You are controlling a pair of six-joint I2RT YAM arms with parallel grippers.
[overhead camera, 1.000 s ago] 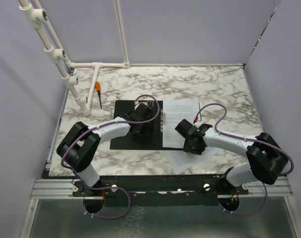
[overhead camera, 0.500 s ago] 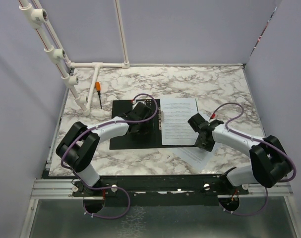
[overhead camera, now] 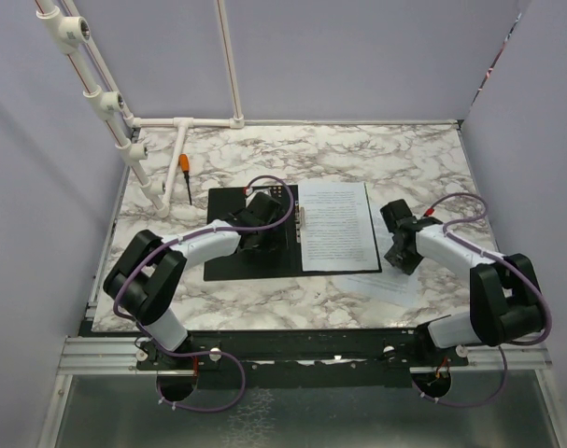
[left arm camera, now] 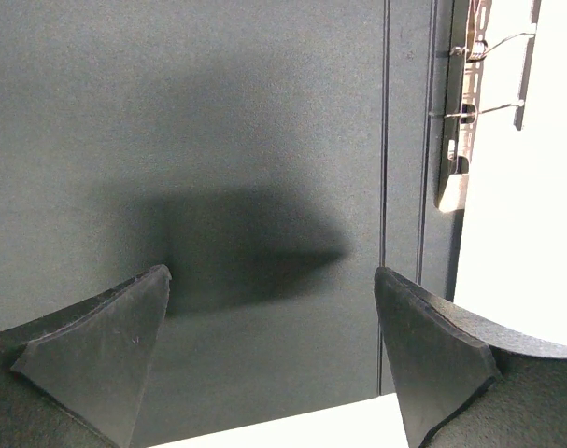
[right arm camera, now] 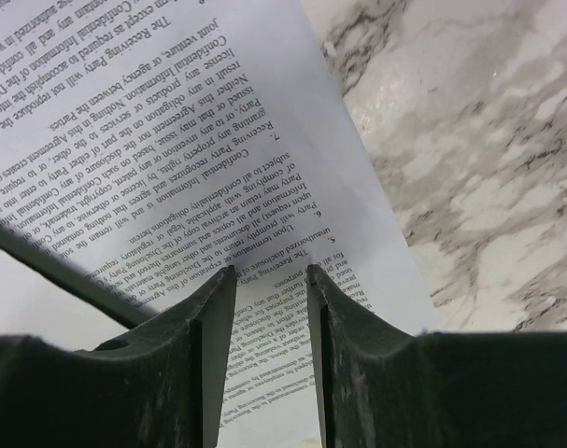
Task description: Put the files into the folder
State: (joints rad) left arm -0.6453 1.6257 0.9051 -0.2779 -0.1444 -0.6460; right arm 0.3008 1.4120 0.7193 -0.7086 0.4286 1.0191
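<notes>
One of the files (overhead camera: 334, 226) lies on the right half of the open folder (overhead camera: 229, 203). Another sheet (overhead camera: 392, 286) lies on the table (overhead camera: 404, 159), just near-right of it. It's thin, floppy, slippery paper, so pinch a free edge. Your right gripper (right arm camera: 269, 273) is narrowly apart on it, and your left gripper (left arm camera: 272, 275) is wide apart. The left is empty, and the right is sliding the sheet along.

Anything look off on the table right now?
A loose sheet lies crooked on the table just outside the folder, by the right arm, not squared with the sheet inside. An orange-handled screwdriver also sits at the back left.
</notes>
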